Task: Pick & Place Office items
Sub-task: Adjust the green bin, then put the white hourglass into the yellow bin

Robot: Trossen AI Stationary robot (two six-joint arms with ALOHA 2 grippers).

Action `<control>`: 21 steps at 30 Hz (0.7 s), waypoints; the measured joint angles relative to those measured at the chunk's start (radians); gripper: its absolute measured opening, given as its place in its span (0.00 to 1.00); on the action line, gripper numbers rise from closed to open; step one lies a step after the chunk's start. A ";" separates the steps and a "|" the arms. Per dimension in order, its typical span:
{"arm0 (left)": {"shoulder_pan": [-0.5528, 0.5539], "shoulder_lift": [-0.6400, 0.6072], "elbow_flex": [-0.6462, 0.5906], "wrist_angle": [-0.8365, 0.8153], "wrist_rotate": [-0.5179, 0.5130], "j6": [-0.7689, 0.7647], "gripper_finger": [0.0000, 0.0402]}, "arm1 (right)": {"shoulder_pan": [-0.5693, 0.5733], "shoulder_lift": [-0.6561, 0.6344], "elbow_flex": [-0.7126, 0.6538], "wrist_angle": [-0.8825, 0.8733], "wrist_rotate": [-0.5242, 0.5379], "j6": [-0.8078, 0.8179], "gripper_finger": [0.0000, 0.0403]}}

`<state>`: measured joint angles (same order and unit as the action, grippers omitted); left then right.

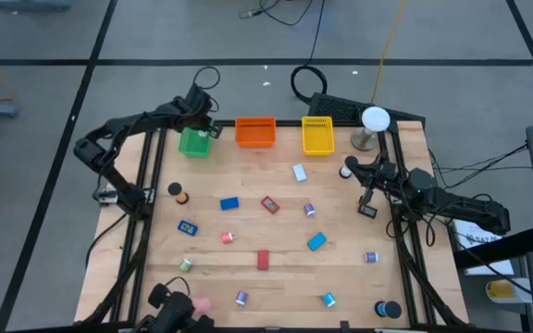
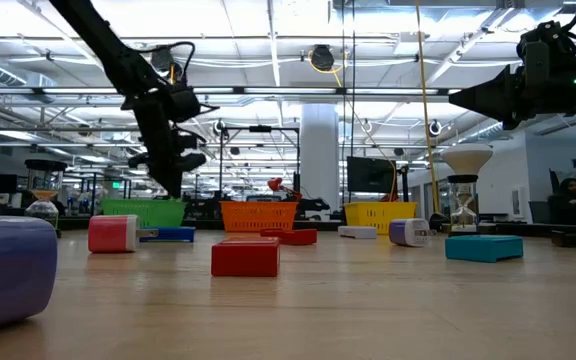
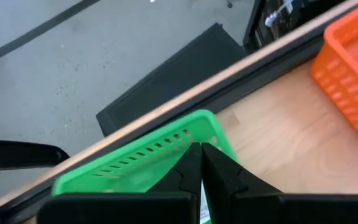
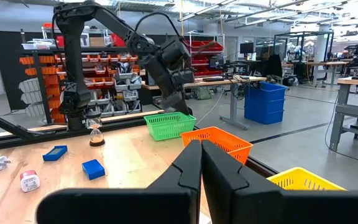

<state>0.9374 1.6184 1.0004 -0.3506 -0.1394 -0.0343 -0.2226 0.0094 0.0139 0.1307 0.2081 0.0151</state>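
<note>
Left gripper point(image 3: 201, 152) fingers hide green tray point(image 3: 142, 163) interior.

a wooden table point(image 1: 276, 231) fills the middle of the high view, on a grey floor point(image 1: 155, 37) crossed by dark lines; three trays stand in a row along the table's upper edge: a green tray point(image 1: 193, 143) at the left, an orange tray point(image 1: 255, 132) in the middle, a yellow tray point(image 1: 317, 136) at the right, each apart from the next; a white ball on a stand point(image 1: 373, 125) sits just right of the yellow tray, near the upper right corner; black cables point(image 1: 308, 79) loop on the floor above the trays; in the low view ceiling lights point(image 2: 268, 40) run across the top.
</note>
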 joint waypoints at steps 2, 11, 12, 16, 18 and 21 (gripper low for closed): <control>0.007 -0.037 0.000 -0.029 0.000 0.001 0.02 | 0.000 0.000 0.000 0.000 0.000 0.000 0.01; -0.027 -0.297 -0.061 -0.081 -0.003 0.004 0.02 | 0.000 0.000 0.000 0.000 0.000 0.000 0.01; -0.039 -0.330 -0.086 -0.064 -0.003 0.004 0.02 | 0.000 0.000 0.000 0.000 0.000 0.000 0.01; -0.105 -0.473 -0.231 0.092 0.013 0.001 0.02 | 0.000 0.000 0.000 0.000 0.000 0.000 0.01; -0.139 -0.534 -0.318 0.196 0.058 -0.001 0.02 | 0.000 0.000 0.000 0.000 0.000 0.000 0.01; -0.192 -0.607 -0.441 0.339 0.151 -0.001 0.02 | 0.000 0.000 0.000 0.000 0.000 0.000 0.01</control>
<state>0.7450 1.0117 0.5599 -0.0118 0.0114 -0.0350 -0.2226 0.0094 0.0142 0.1307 0.2081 0.0148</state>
